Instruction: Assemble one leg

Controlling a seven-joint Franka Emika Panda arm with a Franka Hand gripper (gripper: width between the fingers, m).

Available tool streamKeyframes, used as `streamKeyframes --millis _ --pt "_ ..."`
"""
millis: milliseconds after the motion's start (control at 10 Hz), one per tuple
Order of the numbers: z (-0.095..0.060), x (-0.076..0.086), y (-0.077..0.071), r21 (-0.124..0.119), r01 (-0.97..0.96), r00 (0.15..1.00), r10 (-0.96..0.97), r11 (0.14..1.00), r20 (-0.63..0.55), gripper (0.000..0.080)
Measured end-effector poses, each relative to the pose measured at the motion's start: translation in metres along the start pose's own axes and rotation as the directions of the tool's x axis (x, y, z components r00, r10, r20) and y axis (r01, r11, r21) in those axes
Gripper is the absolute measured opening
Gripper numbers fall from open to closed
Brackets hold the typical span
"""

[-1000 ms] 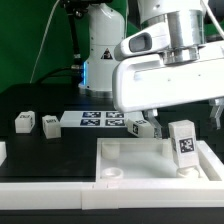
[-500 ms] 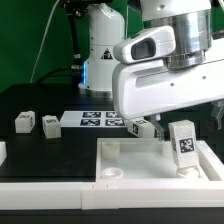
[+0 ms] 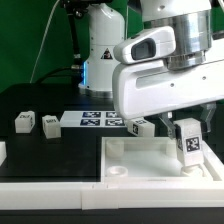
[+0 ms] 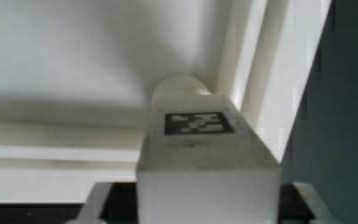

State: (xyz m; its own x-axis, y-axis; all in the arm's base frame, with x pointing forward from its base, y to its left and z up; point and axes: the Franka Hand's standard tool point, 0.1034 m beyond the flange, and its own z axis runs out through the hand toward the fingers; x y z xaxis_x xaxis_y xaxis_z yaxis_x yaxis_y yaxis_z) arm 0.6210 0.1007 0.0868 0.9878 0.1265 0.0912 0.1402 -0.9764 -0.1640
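Jaws: clamping the small white rectangular plastic leg [image 3: 188,145], which stands upright.
Progress: leg over the near right corner of the flat white square panel [image 3: 140,160]; probably not yet seated.

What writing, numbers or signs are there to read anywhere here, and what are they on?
No words or numbers can be read anywhere.
Black triangle sign, its symbol too small to make out: on the robot's white base.
Black-and-white square code patterns, not text: on the leg, the marker board and the small white blocks lying on the table.
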Motion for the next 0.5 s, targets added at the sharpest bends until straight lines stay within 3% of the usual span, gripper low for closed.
streamKeyframes --millis 200,500 --pt "0.0005 -0.0005 -0.0017 0.004 -0.083 0.997 0.082 0.997 0.003 0.0290" --pt "0.0040 -0.0008 -0.0089 0.012 -0.507 0.862 0.507 0.862 0.007 0.0291"
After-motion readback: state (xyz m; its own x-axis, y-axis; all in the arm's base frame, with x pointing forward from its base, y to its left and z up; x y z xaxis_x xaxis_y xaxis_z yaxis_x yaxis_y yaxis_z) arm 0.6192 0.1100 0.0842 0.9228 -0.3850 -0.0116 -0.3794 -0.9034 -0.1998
